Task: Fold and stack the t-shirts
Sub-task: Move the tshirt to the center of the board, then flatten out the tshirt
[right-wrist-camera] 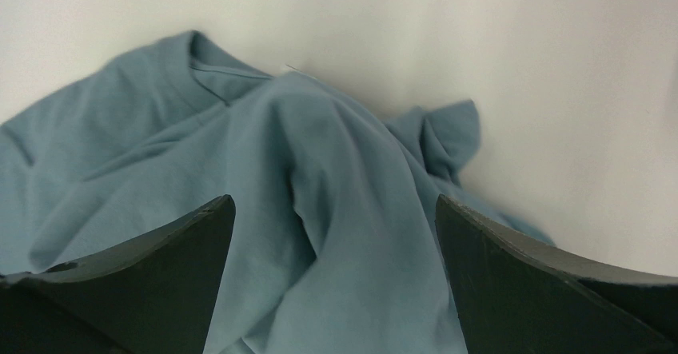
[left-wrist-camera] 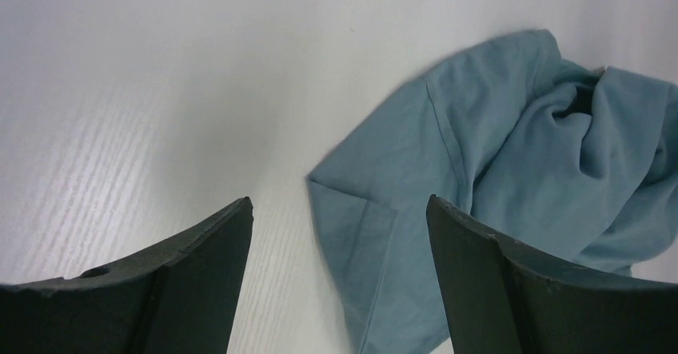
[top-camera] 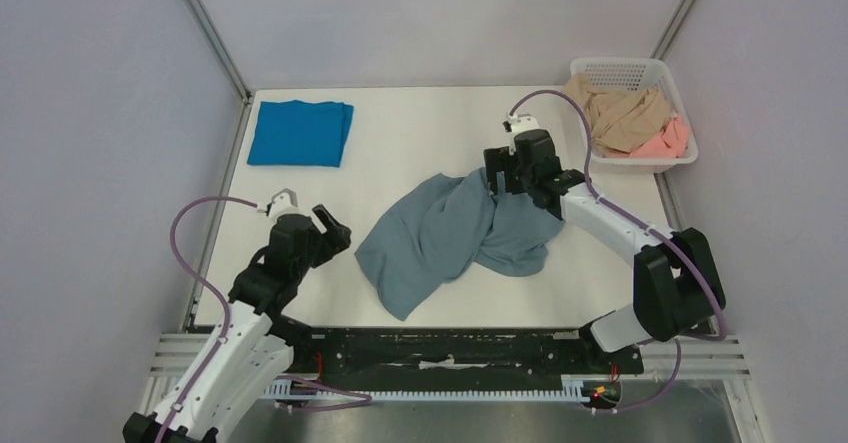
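Grey-blue t-shirt (top-camera: 455, 238) lay crumpled at mid-bench, slightly toward the near edge, unfolded and bunched into thick ridges. One flat corner pointed at the left edge and a longer flap ran toward the near edge.

Right tool (top-camera: 497, 181) sat at the shirt's far side, raised well above the cloth. Right wrist view: fingers spread wide, a raised fold of the shirt between them, not pinched. Collar seam was visible beyond the fingertips. The right forearm crossed over the shirt's right part from the near-right corner, hiding some cloth in the top view.

Left tool (top-camera: 333, 225) was near the left edge, beside the shirt and apart from it, pointing at it. Jaws were wide apart and held nothing. Left wrist view: bare bench (top-camera: 420, 133) under the left finger, with the shirt's flat corner ahead between the fingertips and partly behind the right finger.

Bright blue t-shirt (top-camera: 300, 133) lay folded into a neat rectangle at the far-left corner, well apart from both tools.

White basket (top-camera: 610, 64) stood at the far-right corner, on the bench top. The tan t-shirt (top-camera: 620, 113) was heaped in it and draped over the rim. The pink t-shirt (top-camera: 668, 141) was bunched at its near side, touching the tan one.
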You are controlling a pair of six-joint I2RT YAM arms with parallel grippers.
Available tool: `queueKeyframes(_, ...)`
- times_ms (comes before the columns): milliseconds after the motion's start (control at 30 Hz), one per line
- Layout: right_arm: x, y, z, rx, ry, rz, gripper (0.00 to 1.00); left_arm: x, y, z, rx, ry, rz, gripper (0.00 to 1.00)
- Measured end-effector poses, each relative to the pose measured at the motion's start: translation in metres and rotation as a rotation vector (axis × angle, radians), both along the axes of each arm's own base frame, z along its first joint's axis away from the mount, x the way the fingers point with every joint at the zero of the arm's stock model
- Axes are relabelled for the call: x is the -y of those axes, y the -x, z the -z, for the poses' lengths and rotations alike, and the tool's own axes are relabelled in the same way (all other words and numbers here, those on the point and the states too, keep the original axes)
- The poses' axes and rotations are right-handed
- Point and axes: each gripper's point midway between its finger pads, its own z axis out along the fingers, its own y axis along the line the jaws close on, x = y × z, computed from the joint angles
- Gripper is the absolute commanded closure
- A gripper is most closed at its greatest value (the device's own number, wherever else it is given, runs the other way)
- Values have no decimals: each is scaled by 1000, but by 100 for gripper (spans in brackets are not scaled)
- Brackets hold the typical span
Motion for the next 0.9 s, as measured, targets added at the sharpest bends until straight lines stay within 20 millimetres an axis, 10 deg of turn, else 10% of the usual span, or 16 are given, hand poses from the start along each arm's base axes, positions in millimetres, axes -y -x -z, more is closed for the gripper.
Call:
queueKeyframes(300,52,32,-61,231,-41,223,2,31,19,48,-207,65,127,15)
queueKeyframes(567,94,95,-10,226,-62,345,2,68,54,86,-363,49,298,18)
queueKeyframes(700,105,105,-3,237,-55,382,2,87,58,97,-399,34,351,44)
queueKeyframes(833,110,107,0,238,-59,418,2,100,51,106,-426,0,360,96)
queueKeyframes(900,113,109,4,231,-57,440,2,104,44,110,-436,-23,351,98)
